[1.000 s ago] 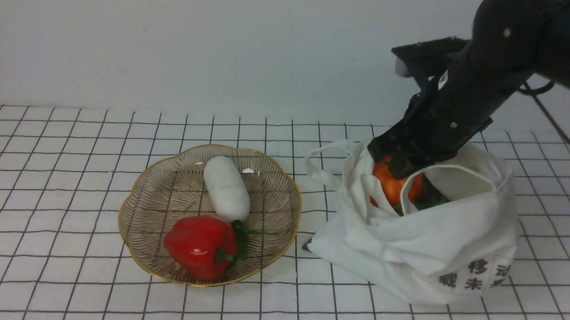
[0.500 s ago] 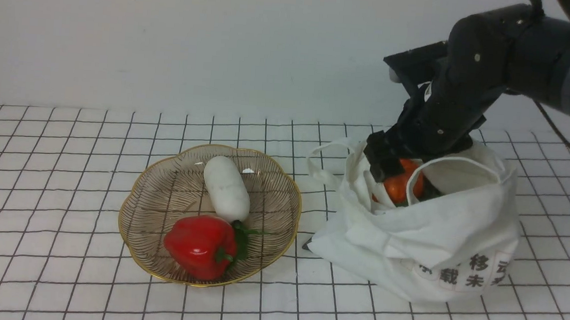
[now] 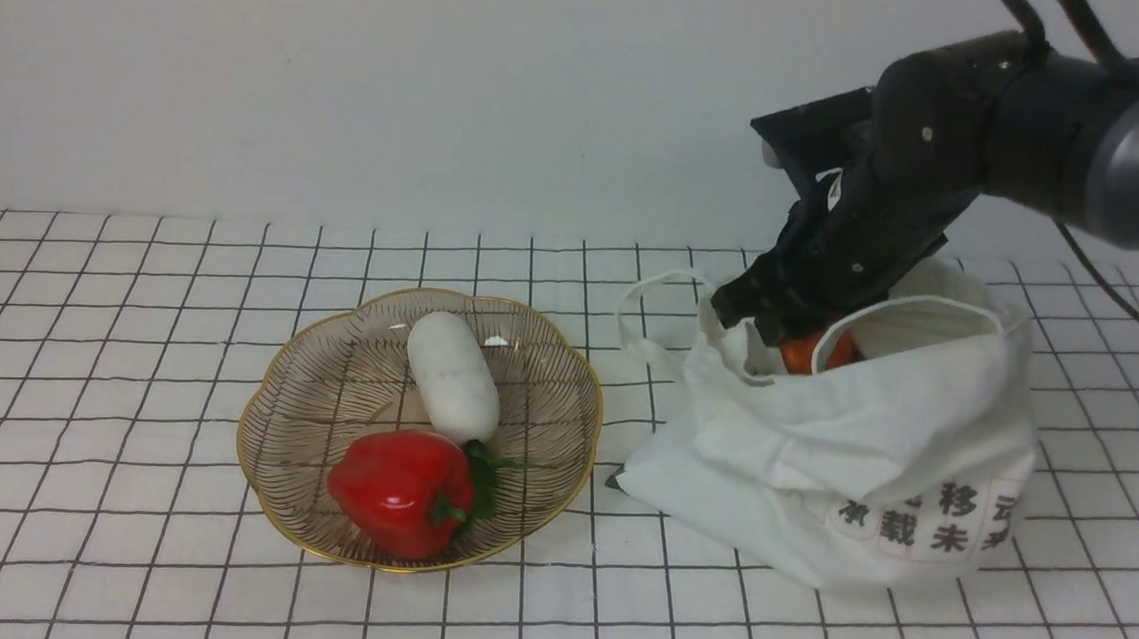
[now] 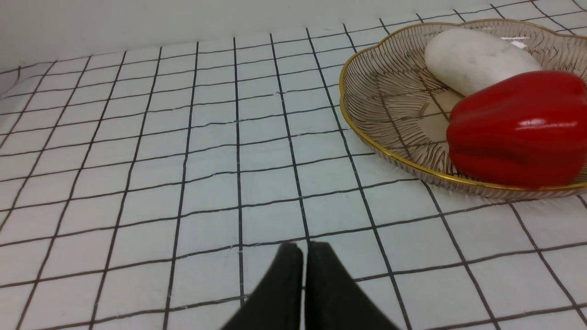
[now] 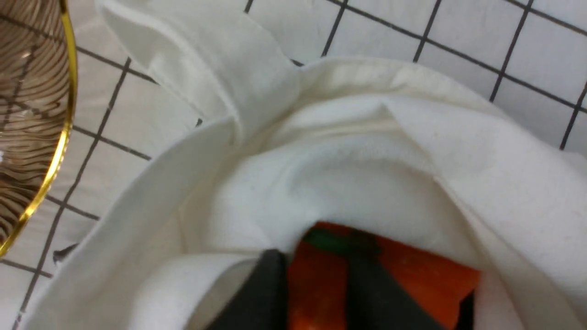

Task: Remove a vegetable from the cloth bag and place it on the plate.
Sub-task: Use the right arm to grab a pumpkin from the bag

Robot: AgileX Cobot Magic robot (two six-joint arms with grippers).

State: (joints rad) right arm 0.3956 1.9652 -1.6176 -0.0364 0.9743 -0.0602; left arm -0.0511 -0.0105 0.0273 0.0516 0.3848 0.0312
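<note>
Peeking out of the mouth of the white cloth bag (image 3: 861,450), the pumpkin (image 3: 813,352) shows as a small orange ball with a dark green stem on top, well apart from the plate (image 3: 324,383). The right gripper (image 5: 316,275) reaches into the bag, closing its two dark fingers (image 5: 367,293) over the pumpkin, a strip of orange showing between them just beside the stem. The left gripper (image 4: 303,256), pressed together, hangs over the table (image 4: 137,137).

Front camera looks forward across the table (image 3: 128,329); wrist cameras sit close — all three share the plate (image 3: 325,378).
</note>
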